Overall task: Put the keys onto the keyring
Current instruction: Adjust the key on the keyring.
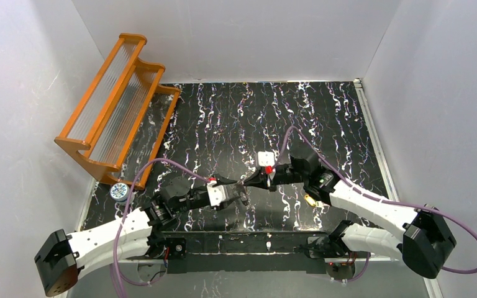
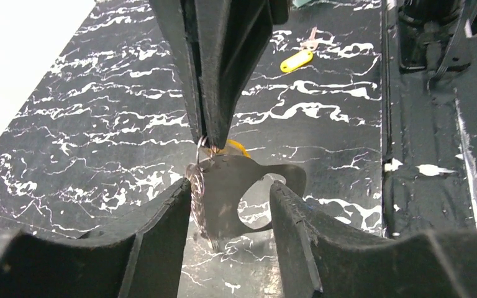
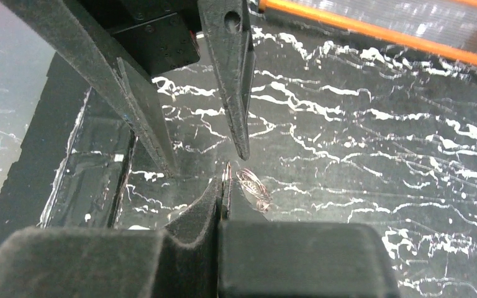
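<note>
My right gripper [image 3: 223, 184] is shut on the thin keyring [image 3: 227, 172], holding it edge-on above the mat. From the ring hangs a dark flat metal charm [image 2: 223, 186] with a hole in it, and a yellow key head [image 2: 238, 147] peeks out behind it. My left gripper [image 2: 230, 186] is open, one finger on each side of the charm, touching nothing I can make out. The right gripper's shut fingers [image 2: 214, 93] come in from the right, nearly level. A second yellow key [image 2: 297, 60] lies loose on the mat, beside the right arm [image 1: 312, 200]. The two grippers meet near the mat's middle [image 1: 243, 188].
An orange rack [image 1: 117, 108] with clear ribbed panels stands at the back left. A small round dial-like object [image 1: 119, 192] sits at the mat's left edge. White walls close in the left, back and right sides. The black base bar [image 1: 242, 239] runs along the near edge.
</note>
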`<state>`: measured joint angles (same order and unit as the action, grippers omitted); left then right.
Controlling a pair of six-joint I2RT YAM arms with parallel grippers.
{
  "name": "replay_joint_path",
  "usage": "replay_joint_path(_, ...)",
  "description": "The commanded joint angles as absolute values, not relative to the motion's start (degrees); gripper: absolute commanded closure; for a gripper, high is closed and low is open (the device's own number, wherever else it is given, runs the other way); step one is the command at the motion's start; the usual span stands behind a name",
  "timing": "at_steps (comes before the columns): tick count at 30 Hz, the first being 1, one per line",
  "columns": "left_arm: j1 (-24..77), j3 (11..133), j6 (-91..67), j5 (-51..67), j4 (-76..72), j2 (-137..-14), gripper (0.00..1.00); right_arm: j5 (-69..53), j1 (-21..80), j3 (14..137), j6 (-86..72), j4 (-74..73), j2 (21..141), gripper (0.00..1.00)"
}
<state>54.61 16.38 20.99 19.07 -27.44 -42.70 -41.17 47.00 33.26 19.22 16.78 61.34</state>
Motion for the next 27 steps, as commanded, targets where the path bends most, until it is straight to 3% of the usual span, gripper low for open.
replay_joint_path(1,54.84,20.51,23.25,16.84,-21.35,-44.02,0.54,-37.37,47.36,41.46,25.35,-3.28,63.07,0.99)
replay_joint_path(12,54.84,20.28,22.57,20.34,-27.13,-48.39,0.66,-34.77,47.36,51.46,28.31,-22.14,70.11,0.99)
replay_joint_path(24,54.84,18.9,20.92,19.45,-34.29,-51.45,0.69,-38.36,47.36,51.05,30.01,-22.09,70.38,0.99)
replay_joint_path(27,54.84,19.26,20.82,20.14,-34.69,-52.29,0.74,-38.64,47.32,50.49,30.23,-21.09,69.76,0.99)
